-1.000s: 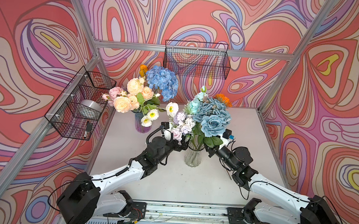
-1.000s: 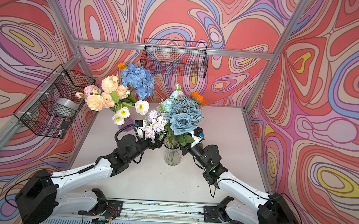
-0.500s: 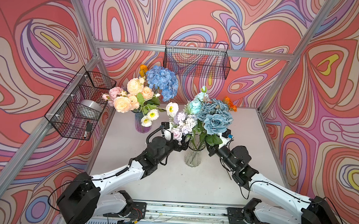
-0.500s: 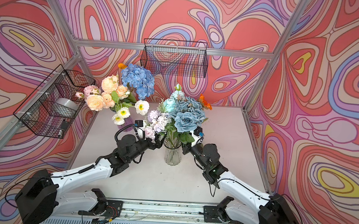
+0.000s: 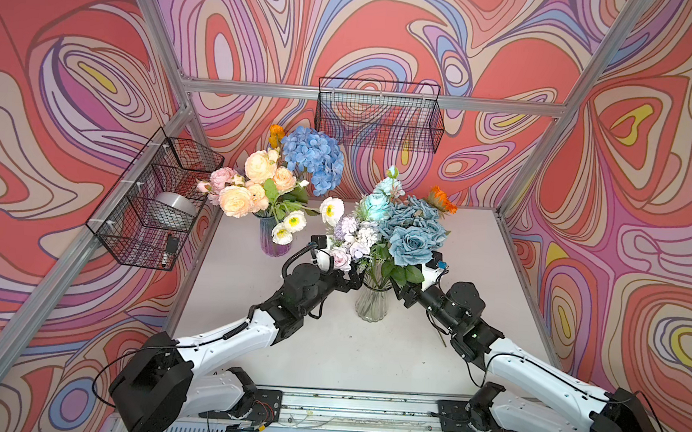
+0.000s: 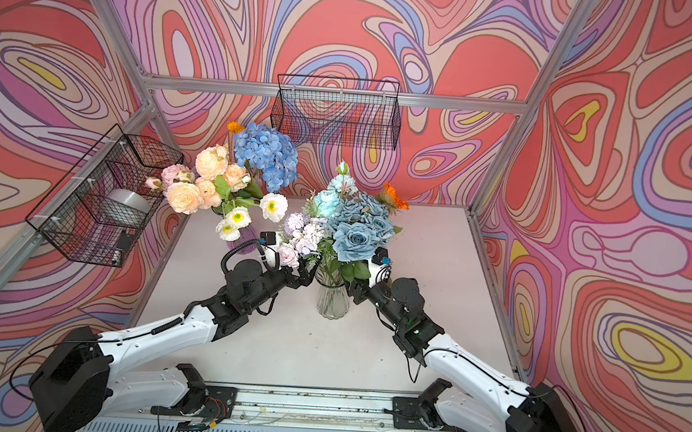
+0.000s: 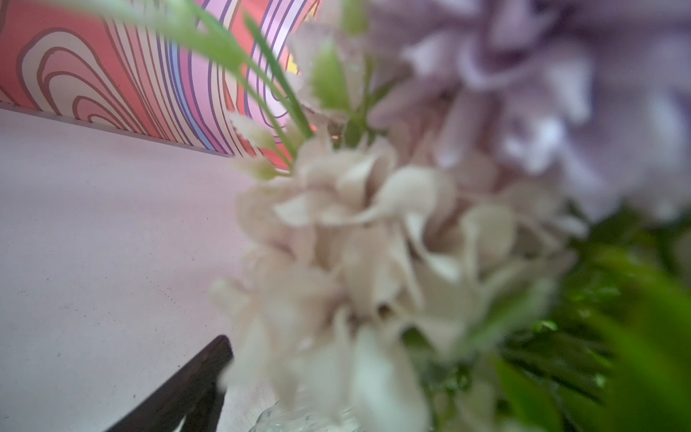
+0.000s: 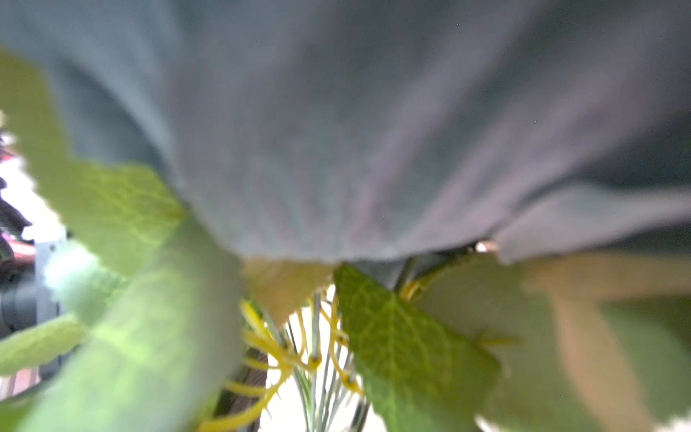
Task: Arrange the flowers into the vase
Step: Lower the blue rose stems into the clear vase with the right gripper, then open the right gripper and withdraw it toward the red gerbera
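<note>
In both top views a ribbed clear-glass vase (image 5: 371, 306) (image 6: 332, 303) stands upright on the matte pale worktop (image 5: 326, 349). It holds fabric flowers (image 5: 411, 240): ruffled teal roses and lilac pastels. The left end effector (image 5: 354, 282) gapes wide beside the stems at the vase's neck, gripping nothing. The right end effector (image 5: 399, 289) sits under leaves on the opposite side, its jaws partly open.

Left wrist view: blurred cream petals (image 7: 374, 232) crowd beside one dark finger (image 7: 187, 385).

Right wrist view: a grey-blue petal (image 8: 374, 131) and a veined leaf (image 8: 404, 336) hide the jaws.
</note>
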### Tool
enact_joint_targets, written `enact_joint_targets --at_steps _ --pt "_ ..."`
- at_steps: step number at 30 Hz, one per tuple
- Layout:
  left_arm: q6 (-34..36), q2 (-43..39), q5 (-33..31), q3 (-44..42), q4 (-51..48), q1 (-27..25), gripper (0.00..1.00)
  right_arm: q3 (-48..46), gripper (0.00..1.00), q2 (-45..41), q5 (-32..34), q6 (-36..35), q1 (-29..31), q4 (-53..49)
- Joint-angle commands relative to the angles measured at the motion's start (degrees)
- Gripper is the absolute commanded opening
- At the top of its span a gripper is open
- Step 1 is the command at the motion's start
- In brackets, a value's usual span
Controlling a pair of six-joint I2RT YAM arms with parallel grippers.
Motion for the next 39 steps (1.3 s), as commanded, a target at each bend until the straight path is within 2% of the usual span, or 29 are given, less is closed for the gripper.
enact_joint_targets --at_steps 1,9,16,18,21,26,30,36,39 --pt "-1.0 -0.4 0.2 0.7 2.0 0.3 0.99 -2.3 0.59 -1.6 0.0 -0.5 0.3 -4.2" --pt "-1.2 -0.6 0.4 0.5 2.1 0.3 0.99 -7.9 0.62 -3.0 5.5 -0.6 0.3 -3.2" --pt "-1.1 -0.7 0.2 0.6 2.2 0.3 0.99 -9.4 0.66 -2.4 13.5 -0.3 0.3 -5.5" --pt "-1.0 -0.5 0.3 0.8 2.2 0.3 0.99 -10.0 0.66 -2.7 12.8 -0.2 0.3 -4.3" --pt "-0.8 0.0 0.4 1.1 2.1 0.3 0.99 -10.1 0.65 -3.9 8.2 0.2 0.3 -1.7" --pt "-0.8 0.7 0.9 1.8 2.2 0.3 0.99 -6.3 0.65 -6.0 4.2 0.4 0.3 -3.8" --pt "-1.0 0.8 1.0 1.8 2.5 0.3 0.99 -5.5 0.65 -9.2 5.7 0.3 0.3 -5.8" --pt "-1.0 1.0 1.5 1.9 2.5 0.4 0.99 -3.7 0.65 -13.4 7.6 -0.6 0.2 -14.4" --pt "-1.1 0.9 1.5 1.8 2.8 0.3 0.99 -3.6 0.65 -14.0 12.1 -0.5 0.2 -19.0"
